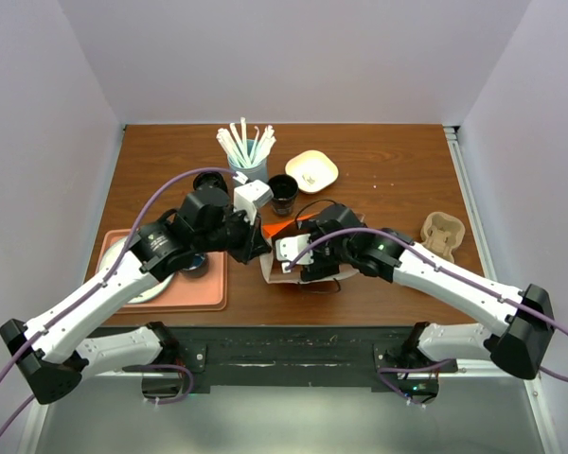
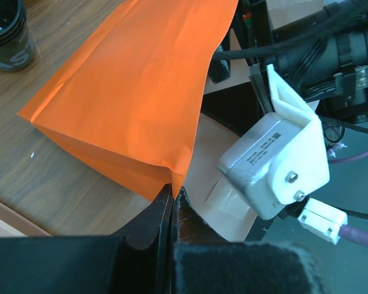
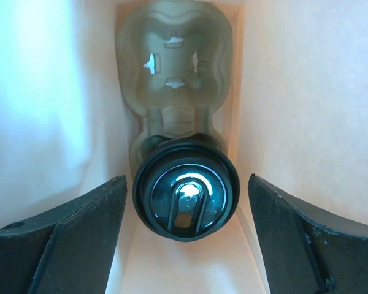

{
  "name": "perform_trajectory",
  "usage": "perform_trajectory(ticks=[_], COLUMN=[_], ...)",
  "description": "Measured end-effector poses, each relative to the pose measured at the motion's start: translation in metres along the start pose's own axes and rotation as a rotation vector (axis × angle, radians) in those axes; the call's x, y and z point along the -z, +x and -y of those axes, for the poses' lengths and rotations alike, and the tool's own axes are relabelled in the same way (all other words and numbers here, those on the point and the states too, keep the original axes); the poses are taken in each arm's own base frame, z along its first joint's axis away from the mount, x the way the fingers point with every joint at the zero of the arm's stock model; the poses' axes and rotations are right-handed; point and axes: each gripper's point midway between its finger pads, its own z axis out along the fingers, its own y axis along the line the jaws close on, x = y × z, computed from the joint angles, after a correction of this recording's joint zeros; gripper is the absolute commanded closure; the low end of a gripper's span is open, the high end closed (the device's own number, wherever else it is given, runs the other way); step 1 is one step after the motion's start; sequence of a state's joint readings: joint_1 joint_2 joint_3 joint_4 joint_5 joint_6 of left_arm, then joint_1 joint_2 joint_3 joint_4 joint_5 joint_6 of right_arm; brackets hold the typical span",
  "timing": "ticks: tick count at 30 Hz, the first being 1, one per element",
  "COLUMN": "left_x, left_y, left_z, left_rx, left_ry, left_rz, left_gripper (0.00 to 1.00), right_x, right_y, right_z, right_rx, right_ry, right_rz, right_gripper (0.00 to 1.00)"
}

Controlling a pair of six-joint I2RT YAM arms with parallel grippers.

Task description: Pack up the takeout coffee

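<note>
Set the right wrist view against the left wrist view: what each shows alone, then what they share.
Right wrist only: the black lidded coffee cup sits in the nearer pocket of a pulp cup carrier, the right claw open, its fingers either side of the lid and clear of it. Left wrist only: the left claw shut on the edge of the orange paper bag, a dark cup on the table, the right arm's camera housing. Both: that bag, outside in the left view, inside in the right.
</note>
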State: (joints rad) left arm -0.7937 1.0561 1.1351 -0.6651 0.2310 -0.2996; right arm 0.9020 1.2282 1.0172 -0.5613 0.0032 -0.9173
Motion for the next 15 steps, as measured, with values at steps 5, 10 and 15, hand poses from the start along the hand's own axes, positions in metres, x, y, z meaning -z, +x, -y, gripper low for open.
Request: perform_trajectory(ticks=[5,10,15], left_x=[-0.002,-0.004,-0.009], left_y=[-0.003,-0.007,-0.012], left_z=[0.000,0.001,0.002], left_rx=[0.008,0.019,0.037], left_ry=[-0.003,-0.008,-0.014], left_rz=[-0.012,-0.028,-0.052], left_gripper=[1.00,1.00,1.00], right_x=[0.009,0.018,0.026], right_y=[-0.003,-0.014,-0.025], right_z=[0.001,0.008,0.012], right_rx=[-0.021,-0.056,-0.096], right_ry=[0.011,0.026,0.029], right_rz=[0.017,0.053,0.094], right_gripper=[0.24,0.32,0.40])
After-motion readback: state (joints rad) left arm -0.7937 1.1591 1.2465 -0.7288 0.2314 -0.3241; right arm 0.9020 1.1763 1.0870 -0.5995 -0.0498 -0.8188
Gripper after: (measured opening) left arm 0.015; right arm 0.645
